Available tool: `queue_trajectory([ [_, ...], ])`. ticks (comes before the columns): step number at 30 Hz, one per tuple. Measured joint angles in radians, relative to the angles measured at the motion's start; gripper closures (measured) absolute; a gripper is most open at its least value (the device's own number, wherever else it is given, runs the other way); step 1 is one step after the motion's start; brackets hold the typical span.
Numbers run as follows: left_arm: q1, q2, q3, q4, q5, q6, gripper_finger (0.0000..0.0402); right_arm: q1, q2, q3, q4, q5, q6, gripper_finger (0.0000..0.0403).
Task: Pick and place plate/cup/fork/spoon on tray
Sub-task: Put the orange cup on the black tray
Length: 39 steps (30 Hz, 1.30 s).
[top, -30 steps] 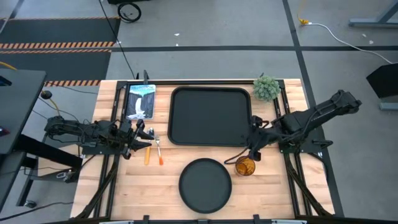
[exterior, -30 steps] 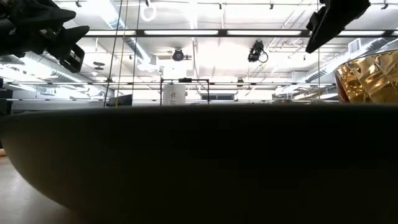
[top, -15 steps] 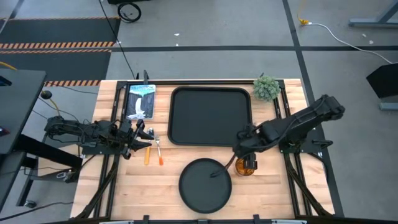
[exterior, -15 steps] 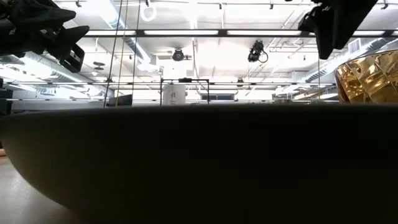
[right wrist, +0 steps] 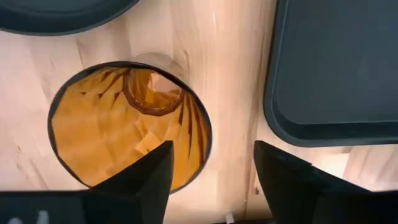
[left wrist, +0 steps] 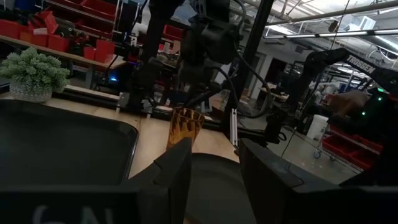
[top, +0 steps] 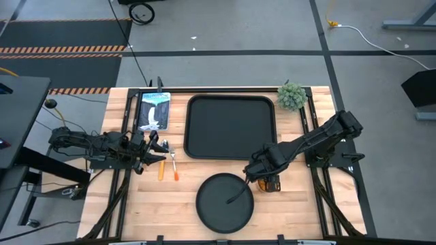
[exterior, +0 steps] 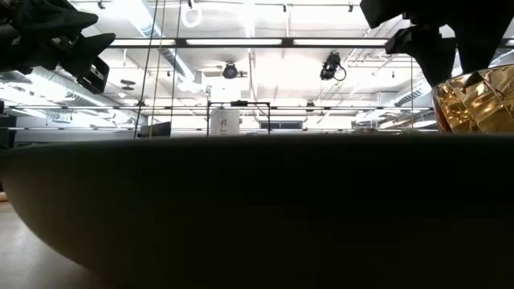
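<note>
Hovering over cup [right wrist: 130,127], beside tray [right wrist: 336,68]: right gripper [right wrist: 211,171], fingers half open, nothing held. Step, judged: cup pickup. Next: lower, straddle rim, close.

Amber cup [left wrist: 185,126] between tray [left wrist: 56,146] and plate [left wrist: 214,186]

We see a grey concrete floor [top: 225,34] beyond the table's far edge, hazard-striped matting [top: 61,47] off its far-left corner.
</note>
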<state>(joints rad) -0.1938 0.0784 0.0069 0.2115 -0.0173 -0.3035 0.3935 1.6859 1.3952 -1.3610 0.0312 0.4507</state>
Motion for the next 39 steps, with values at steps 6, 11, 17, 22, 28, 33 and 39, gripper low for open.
queue_trajectory([
  [6,0.000,0.000,0.000,0.000,0.000,0.000,0.0260,0.000,-0.001,0.000,0.010,-0.023,0.004,0.0160],
  [11,0.000,0.000,0.000,0.000,0.000,0.000,0.0260,0.000,-0.001,-0.037,0.068,-0.020,0.017,0.0175],
  [17,0.000,0.000,0.000,0.000,0.000,0.000,0.0260,0.000,-0.001,-0.057,0.106,-0.005,0.021,0.0200],
  [22,0.000,0.000,0.000,0.000,0.000,0.000,0.0260,0.000,-0.001,-0.057,0.117,0.003,0.021,0.0228],
  [28,0.000,0.000,0.000,0.000,0.000,0.000,0.0260,0.000,-0.002,-0.058,0.130,0.004,0.021,0.0262],
  [33,0.000,0.000,0.000,0.000,0.000,0.000,0.0260,0.000,-0.002,-0.058,0.137,0.009,0.021,0.0276],
  [39,0.000,0.000,0.000,0.000,0.000,0.000,0.0260,0.003,-0.002,-0.058,0.138,0.026,0.003,0.0284],
])
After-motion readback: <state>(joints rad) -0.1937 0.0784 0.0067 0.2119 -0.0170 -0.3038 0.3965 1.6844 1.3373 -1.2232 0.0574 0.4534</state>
